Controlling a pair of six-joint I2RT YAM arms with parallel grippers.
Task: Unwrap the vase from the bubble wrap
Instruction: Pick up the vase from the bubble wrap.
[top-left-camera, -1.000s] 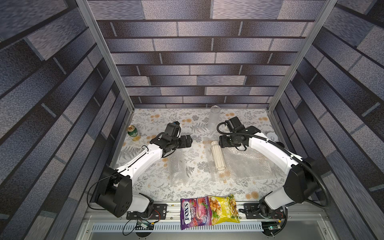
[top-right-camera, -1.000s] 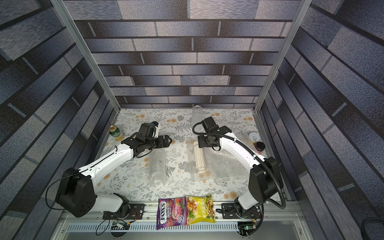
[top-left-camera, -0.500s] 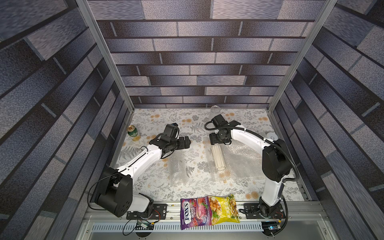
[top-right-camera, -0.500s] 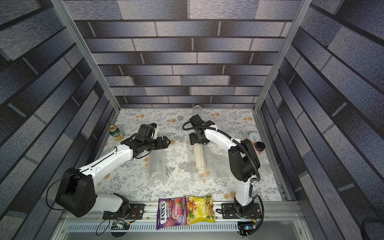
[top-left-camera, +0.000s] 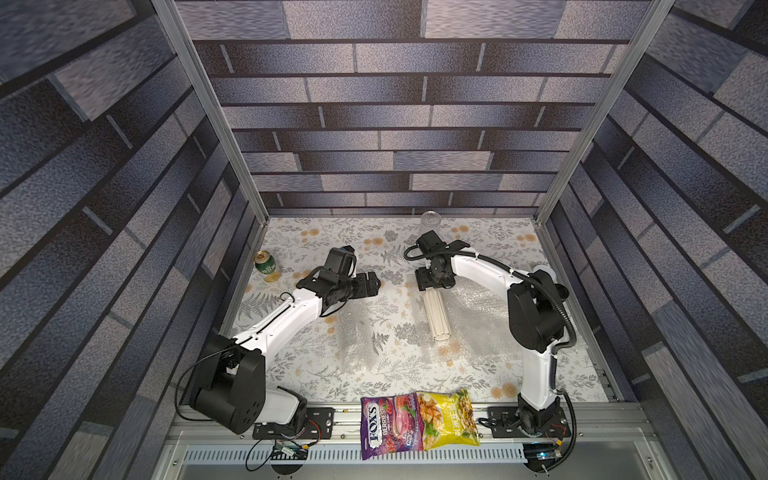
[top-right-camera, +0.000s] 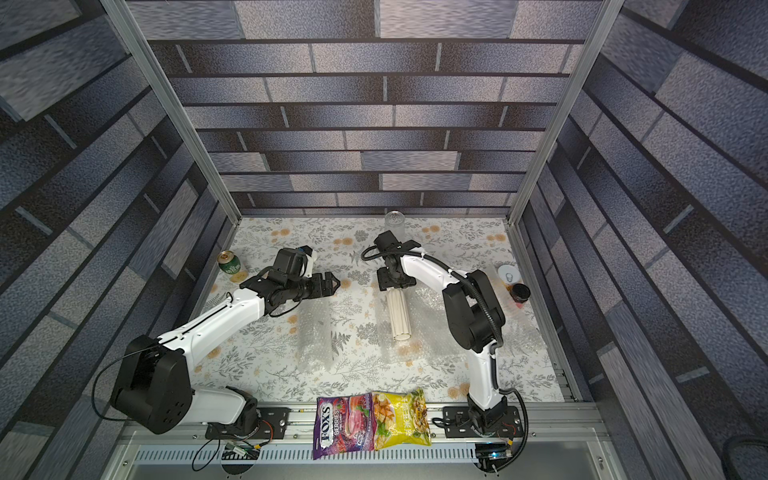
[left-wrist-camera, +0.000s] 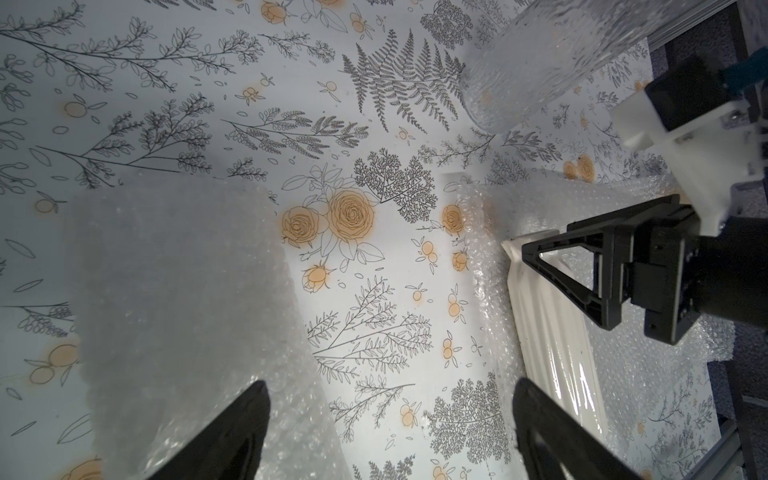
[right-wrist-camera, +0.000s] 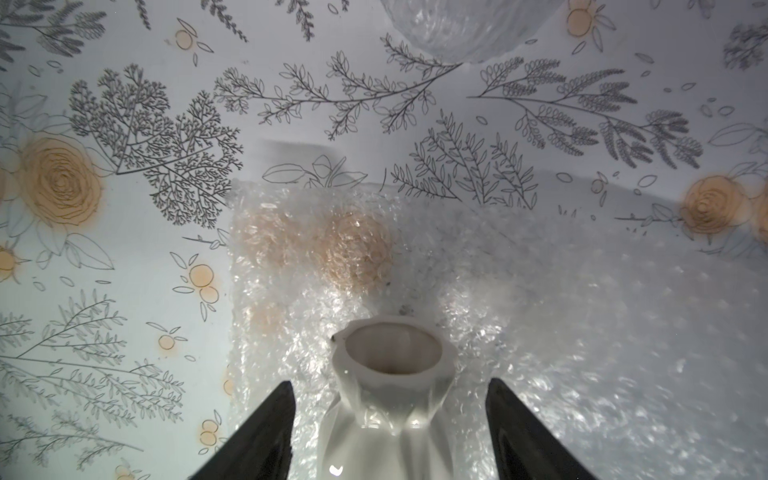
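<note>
the right fingers (right-wrist-camera: 257, 440) stand spread, one on each side of the open mouth of the white ribbed vase (right-wrist-camera: 390, 374). there is a gap on both sides and they grip nothing. the vase lies on its side, bare, on top of a flat sheet of bubble wrap (right-wrist-camera: 582, 311) on the right part of the flowered surface (top-left-camera: 374, 237). the left fingers (left-wrist-camera: 232, 440) are spread and empty too, held over bare surface between that sheet and a second sheet (left-wrist-camera: 178, 299) that lies rumpled by itself.

a clear glass cylinder (top-left-camera: 430, 220) stands near the far edge, just beyond the right wrist. a green can (top-left-camera: 264, 264) sits by the left wall, and two snack bags (top-left-camera: 419, 419) lie at the near edge. in a top view a white cup (top-right-camera: 509, 274) and a dark jar (top-right-camera: 520, 293) stand by the right wall.

in both top views the right fingers hide the vase's far end, and the right arm (top-left-camera: 536, 316) covers part of the sheet.

a second ago the right arm stretched in low from the right wall with its fingers beside the vase's end. now its elbow is folded up and the fingers straddle that end. the vase, both sheets and the left arm have not moved.
</note>
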